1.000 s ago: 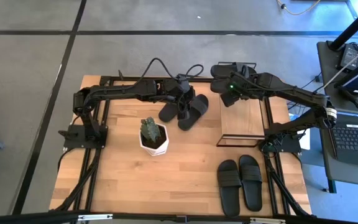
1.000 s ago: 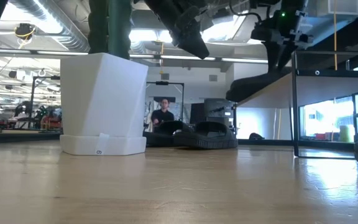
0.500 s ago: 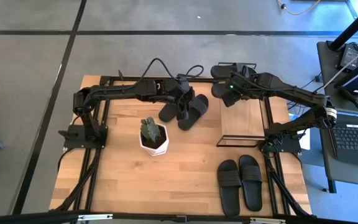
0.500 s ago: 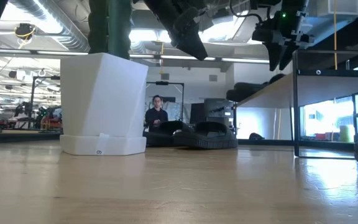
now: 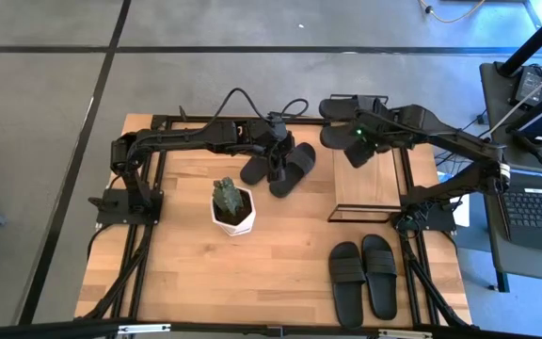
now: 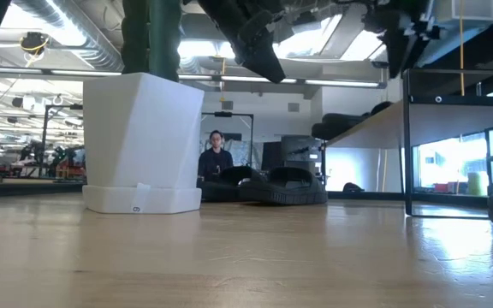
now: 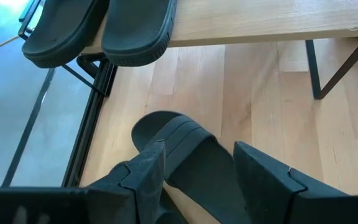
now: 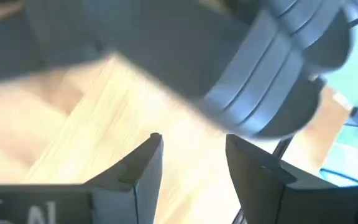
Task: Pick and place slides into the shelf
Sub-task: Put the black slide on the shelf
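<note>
Your left gripper, fingers apart, hangs over a slide beside the shelf; straddle its strap before closing.

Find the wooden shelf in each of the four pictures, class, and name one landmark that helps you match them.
High view: the shelf is right of centre.
Low view: the shelf is at the right edge, seen side-on.
Left wrist view: its board runs along the top.
Right wrist view: its board fills the middle.
Shared landmark: the pair of slides on its far end.

The open left claw hovers over a slide; two slides overhang the shelf.
</note>
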Available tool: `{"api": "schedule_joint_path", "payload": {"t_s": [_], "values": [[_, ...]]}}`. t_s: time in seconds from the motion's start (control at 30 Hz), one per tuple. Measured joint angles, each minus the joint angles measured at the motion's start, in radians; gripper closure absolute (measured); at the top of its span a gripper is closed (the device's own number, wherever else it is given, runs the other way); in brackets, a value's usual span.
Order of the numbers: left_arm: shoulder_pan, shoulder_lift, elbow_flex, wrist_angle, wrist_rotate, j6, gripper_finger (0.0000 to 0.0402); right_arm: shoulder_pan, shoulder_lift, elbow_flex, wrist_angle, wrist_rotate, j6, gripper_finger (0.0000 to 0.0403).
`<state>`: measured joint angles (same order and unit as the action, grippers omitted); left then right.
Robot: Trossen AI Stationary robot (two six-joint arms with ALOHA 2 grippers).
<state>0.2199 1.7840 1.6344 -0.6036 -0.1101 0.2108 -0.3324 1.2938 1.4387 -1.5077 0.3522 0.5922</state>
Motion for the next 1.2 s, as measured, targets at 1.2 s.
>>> {"api": "schedule_joint_path", "payload": {"t_s": [1.2], "values": [[0.0, 0.0, 0.0, -0.013, 0.0, -0.022, 0.022, -0.013, 0.001, -0.253, 0.24, 0.162, 0.234, 0.0226]]}}
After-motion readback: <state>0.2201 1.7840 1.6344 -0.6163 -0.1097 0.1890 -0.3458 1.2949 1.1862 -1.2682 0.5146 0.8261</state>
